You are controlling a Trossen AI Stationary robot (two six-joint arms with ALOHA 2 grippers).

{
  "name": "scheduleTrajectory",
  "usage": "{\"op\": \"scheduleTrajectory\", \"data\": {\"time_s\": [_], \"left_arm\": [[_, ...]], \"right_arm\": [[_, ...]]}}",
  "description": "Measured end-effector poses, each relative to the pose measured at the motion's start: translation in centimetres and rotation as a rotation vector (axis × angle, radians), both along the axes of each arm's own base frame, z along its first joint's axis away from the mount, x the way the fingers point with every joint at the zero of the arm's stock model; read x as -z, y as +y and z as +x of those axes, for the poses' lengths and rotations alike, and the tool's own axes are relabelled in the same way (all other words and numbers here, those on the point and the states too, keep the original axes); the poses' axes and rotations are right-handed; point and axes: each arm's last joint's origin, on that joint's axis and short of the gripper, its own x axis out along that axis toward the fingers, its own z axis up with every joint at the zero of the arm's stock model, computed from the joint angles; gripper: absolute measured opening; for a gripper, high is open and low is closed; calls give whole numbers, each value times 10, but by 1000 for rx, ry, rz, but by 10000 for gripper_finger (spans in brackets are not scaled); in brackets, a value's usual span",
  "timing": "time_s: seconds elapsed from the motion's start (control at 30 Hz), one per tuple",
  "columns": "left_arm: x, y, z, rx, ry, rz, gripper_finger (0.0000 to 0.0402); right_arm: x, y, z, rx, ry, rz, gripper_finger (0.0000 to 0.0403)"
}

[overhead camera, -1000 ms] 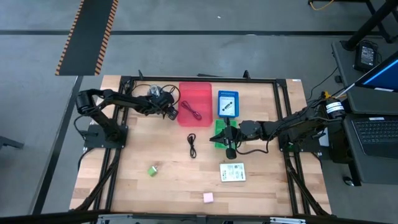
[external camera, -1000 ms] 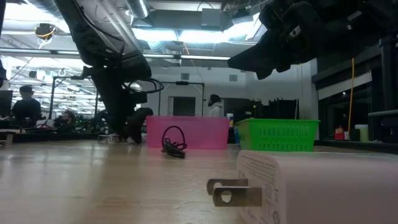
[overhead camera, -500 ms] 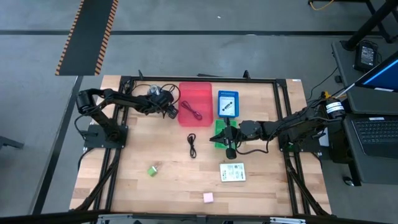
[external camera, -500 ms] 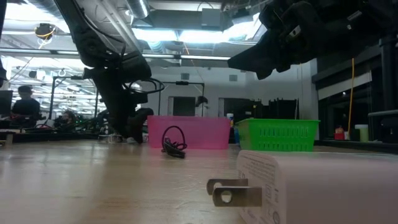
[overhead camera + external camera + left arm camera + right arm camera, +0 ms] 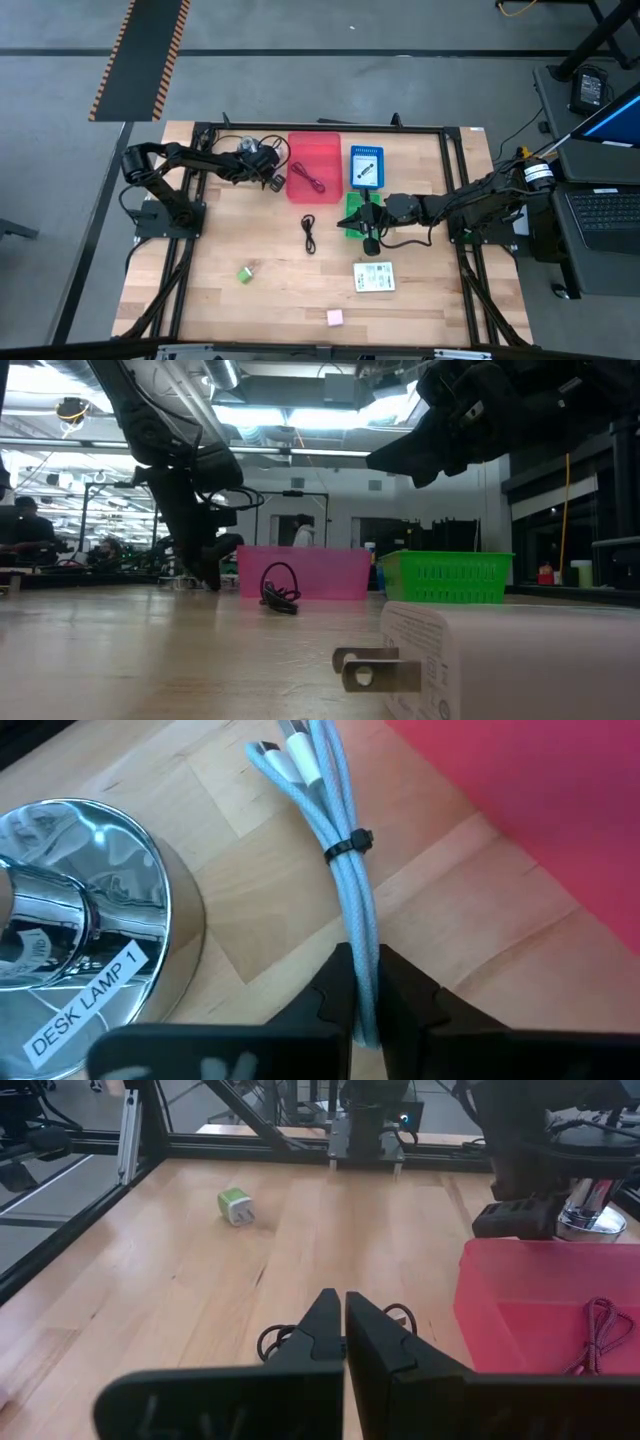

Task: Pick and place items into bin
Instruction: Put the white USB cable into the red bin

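My left gripper is low over the table between the silver lamp base and the pink bin, shut on a light blue bundled cable. A red cable lies in the bin. My right gripper hangs shut and empty beside the green basket. A black cable, a green block, a flat white labelled item and a pink block lie on the table. My left gripper pinches the light blue cable bundle between its two fingers at one end of the bundle, the fingers lying along it. The rest runs forward past a black tie to the white plugs, beside the bin; lifted or resting, I cannot tell.
The silver lamp base, labelled DESK LAMP 1, stands close to my left gripper. A blue basket stands right of the pink bin. A black frame rims the table. People show in the room beyond in the low view.
My left gripper has shifted slightly toward the table's left edge, away from the pink bin's wall, and has just shut on the cable.
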Motion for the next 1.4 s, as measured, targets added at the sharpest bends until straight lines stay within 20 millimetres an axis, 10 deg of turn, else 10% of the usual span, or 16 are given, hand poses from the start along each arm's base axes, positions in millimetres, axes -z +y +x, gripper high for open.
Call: {"op": "scheduleTrajectory", "data": {"time_s": [0.5,1.0,1.4], "left_arm": [[-59,-26,-22,60,-77,73,17],[-121,-106,-23,426,-367,298,17],[-100,-138,-19,655,-617,398,17]], "right_arm": [[1,0,0,0,7,-3,0],[1,0,0,-1,14,-5,0],[1,0,0,-2,14,-6,0]]}}
